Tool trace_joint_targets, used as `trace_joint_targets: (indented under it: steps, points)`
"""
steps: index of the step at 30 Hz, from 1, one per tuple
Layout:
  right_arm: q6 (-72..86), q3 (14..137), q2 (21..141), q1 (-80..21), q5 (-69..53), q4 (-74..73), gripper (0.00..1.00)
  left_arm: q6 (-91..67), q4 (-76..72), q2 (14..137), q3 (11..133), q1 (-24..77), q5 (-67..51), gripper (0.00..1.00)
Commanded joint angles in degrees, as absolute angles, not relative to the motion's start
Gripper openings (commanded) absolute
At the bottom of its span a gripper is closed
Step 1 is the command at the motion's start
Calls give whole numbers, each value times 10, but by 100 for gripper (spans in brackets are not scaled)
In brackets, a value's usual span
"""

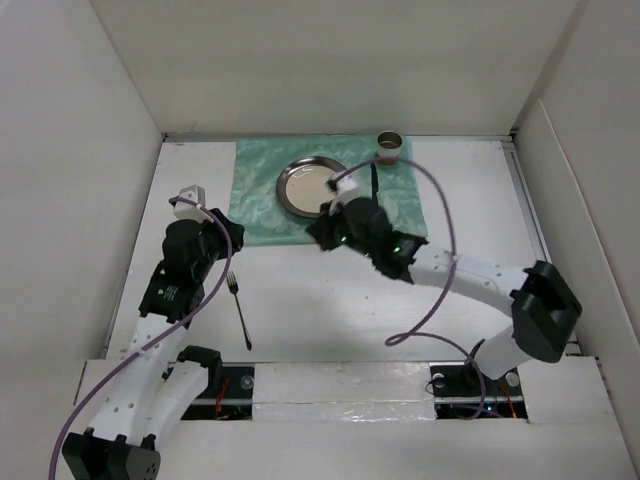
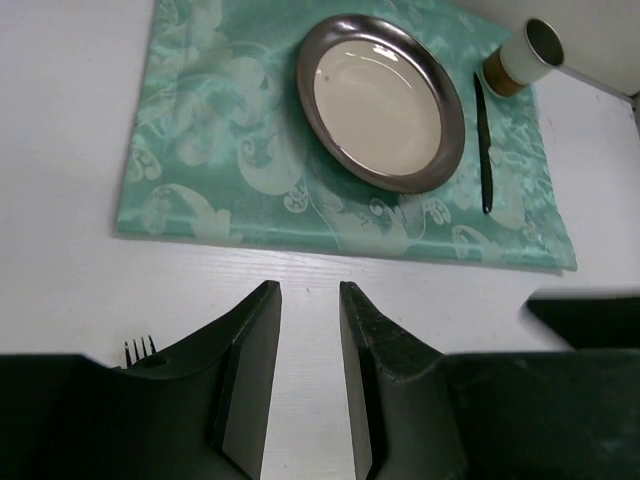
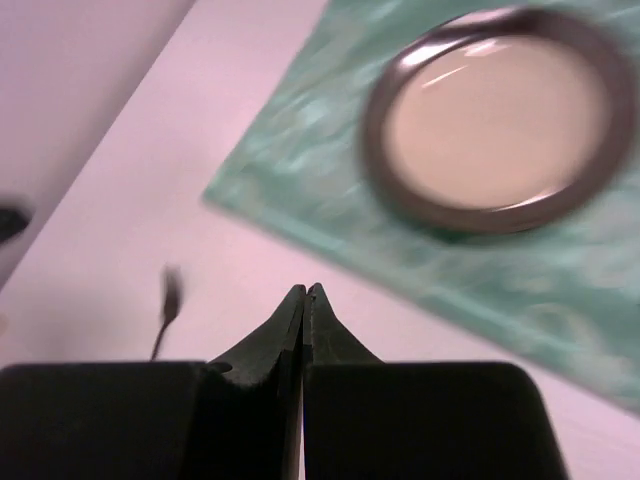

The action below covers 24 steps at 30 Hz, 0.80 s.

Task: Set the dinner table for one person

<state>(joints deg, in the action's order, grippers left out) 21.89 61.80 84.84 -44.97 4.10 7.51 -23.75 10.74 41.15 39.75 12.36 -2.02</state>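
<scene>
On the white dinner table [image 1: 470,200] lies a green patterned cloth [image 1: 262,200]. On the cloth are a metal-rimmed plate [image 1: 310,186], a black knife [image 1: 374,180] to its right and a cup [image 1: 390,146] at the far right corner. A black fork [image 1: 239,312] lies on the bare table, near left of the cloth. My left gripper [image 2: 310,290] is open and empty over the table, just near of the cloth's near edge, with the fork's tines [image 2: 140,347] behind its left finger. My right gripper [image 3: 305,290] is shut and empty, near the cloth's near edge [image 3: 300,235].
White panels [image 1: 80,150] wall the table on the left, back and right. A purple cable [image 1: 445,240] loops over the right arm above the table. The right gripper's black body [image 2: 590,315] shows at the right of the left wrist view.
</scene>
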Motion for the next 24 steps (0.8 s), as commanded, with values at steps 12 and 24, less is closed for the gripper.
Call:
trace_joint_targets:
  steps: [12,24]
  points:
    - [219,776,1128,-730,181,63,40,-297,78,254,519,121,99,32]
    - [230,892,1238,-736,157,27,41,-272,135,272,463,121,92,32]
